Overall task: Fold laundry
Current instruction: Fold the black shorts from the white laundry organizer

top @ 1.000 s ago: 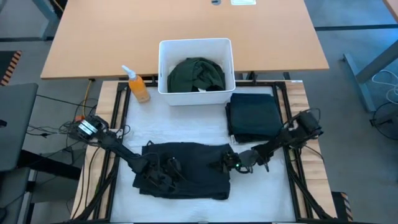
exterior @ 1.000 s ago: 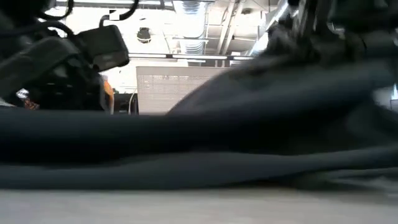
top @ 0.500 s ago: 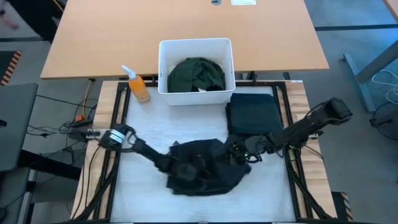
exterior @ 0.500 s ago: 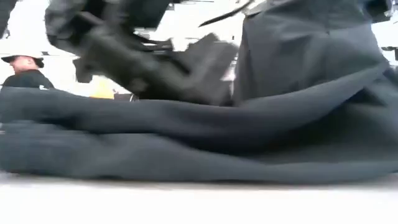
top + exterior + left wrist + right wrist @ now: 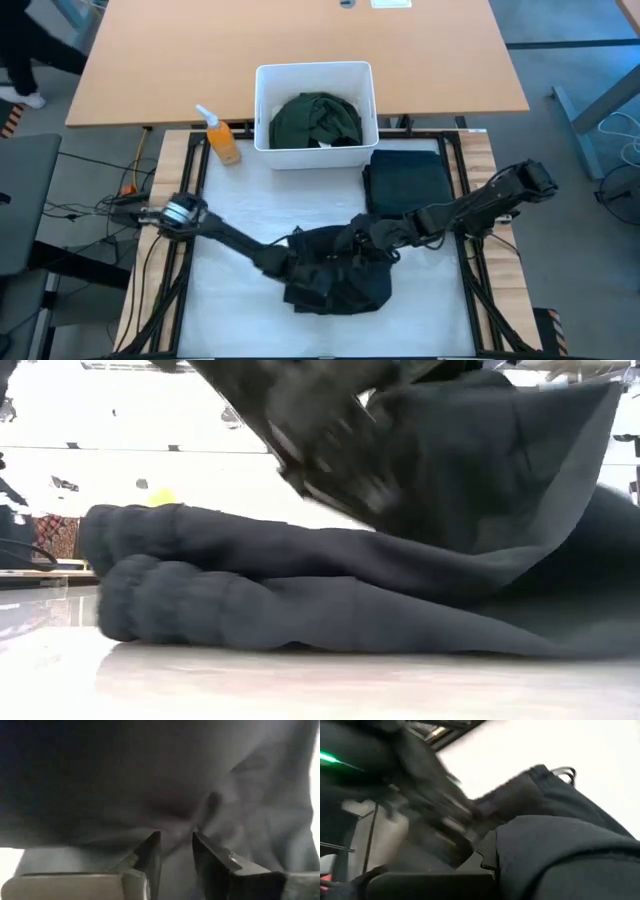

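Note:
A black garment [image 5: 335,275] lies bunched on the white table cover, right of the middle. My left gripper [image 5: 300,268] reaches into its left side and my right gripper [image 5: 372,240] into its upper right side; the right is shut on it, the left still closing. In the low view the garment's right part [image 5: 500,470] stands raised, while rolled folds [image 5: 250,610] rest on the table. A dark green garment [image 5: 315,120] sits in the white bin [image 5: 262,110]. A folded dark garment [image 5: 405,185] lies flat at the right. My left gripper [image 5: 175,840] has a puckered fold of the black garment [image 5: 197,815] at its fingertips, coming slanting down from the table's left. How many layers it has, I cannot tell. My right gripper holds the garment's upper right part [image 5: 365,250], coming slanting down from the table's right. The cloth itself hides the fingers. That part is lifted and hangs down to the folds on the table.
An orange spray bottle [image 5: 222,135] stands left of the bin. Black frame rails [image 5: 190,190] run along the cover's left and right sides. Bare white cover [image 5: 240,310] lies left of and in front of the garment.
My left gripper has gone toward the table's right edge and up, drawing the garment's left part over onto the rest. The garment, flat and spread before, is now bunched to the right. My right gripper has risen, lifting the garment's right part.

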Action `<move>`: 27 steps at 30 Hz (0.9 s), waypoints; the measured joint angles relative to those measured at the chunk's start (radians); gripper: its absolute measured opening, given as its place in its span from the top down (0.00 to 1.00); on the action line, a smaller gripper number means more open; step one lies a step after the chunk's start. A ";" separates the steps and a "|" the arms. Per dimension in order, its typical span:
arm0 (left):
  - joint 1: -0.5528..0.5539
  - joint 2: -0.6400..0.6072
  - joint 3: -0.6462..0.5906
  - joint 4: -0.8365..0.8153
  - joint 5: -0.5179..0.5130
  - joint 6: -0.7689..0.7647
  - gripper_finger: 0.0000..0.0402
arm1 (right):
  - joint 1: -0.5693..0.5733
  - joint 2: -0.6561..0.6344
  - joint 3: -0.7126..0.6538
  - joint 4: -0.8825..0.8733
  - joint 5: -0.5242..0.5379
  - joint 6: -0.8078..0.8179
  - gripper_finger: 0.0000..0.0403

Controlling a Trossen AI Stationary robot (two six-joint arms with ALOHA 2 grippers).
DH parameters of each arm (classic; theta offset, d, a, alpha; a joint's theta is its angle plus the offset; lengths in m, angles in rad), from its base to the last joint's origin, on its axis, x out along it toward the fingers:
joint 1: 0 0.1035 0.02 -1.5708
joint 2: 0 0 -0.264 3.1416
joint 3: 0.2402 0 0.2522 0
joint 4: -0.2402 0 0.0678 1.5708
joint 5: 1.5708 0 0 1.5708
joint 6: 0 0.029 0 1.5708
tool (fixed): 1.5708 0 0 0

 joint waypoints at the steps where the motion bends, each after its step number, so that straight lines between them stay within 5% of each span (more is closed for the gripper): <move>1: -0.019 -0.030 -0.016 -0.035 -0.039 0.000 0.78 | -0.006 0.009 0.001 -0.002 -0.001 0.000 0.94; 9: -0.149 -0.254 -0.340 -0.061 -0.244 -0.256 0.85 | -0.044 0.049 0.004 0.007 -0.032 0.005 0.94; 16: -0.213 -0.233 -0.655 0.450 -0.243 -0.450 0.89 | -0.066 0.101 0.055 0.083 -0.034 0.008 0.94; 21: -0.207 -0.116 -0.698 0.694 -0.256 -0.467 0.92 | -0.069 0.256 0.149 0.147 -0.032 0.010 0.94; 27: -0.206 -0.070 -0.668 0.717 -0.252 -0.454 0.96 | -0.065 0.476 0.359 0.121 -0.142 0.001 0.91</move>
